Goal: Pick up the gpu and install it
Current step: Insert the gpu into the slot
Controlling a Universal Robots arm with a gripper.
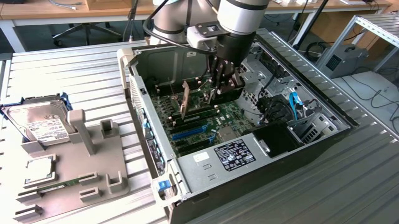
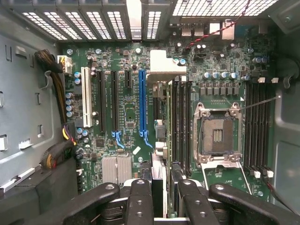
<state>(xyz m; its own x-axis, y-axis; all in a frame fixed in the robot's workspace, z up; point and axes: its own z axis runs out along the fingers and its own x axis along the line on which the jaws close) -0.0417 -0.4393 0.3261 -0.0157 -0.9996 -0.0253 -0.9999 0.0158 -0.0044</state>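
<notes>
The gpu (image 2: 162,122) shows edge-on in the wrist view, a slim dark card with its silvery bracket (image 2: 161,65) at the far end. My gripper (image 2: 164,199) is shut on it, black fingers (image 2: 139,201) on either side. The card hangs over the green motherboard (image 2: 225,70), just beside the long blue slot (image 2: 142,101) and not seated in it. In the exterior view my gripper (image 1: 224,86) reaches down into the open computer case (image 1: 311,100), and the gpu (image 1: 186,101) stands upright below it, above the slots.
An empty processor socket (image 2: 218,136) and memory slots (image 2: 258,122) lie close to the card. The power supply (image 1: 231,154) sits at the case's near end. At the exterior view's left, a grey fixture (image 1: 93,172) carries a hard drive (image 1: 40,123), a processor (image 1: 40,168) and a memory stick (image 1: 59,184).
</notes>
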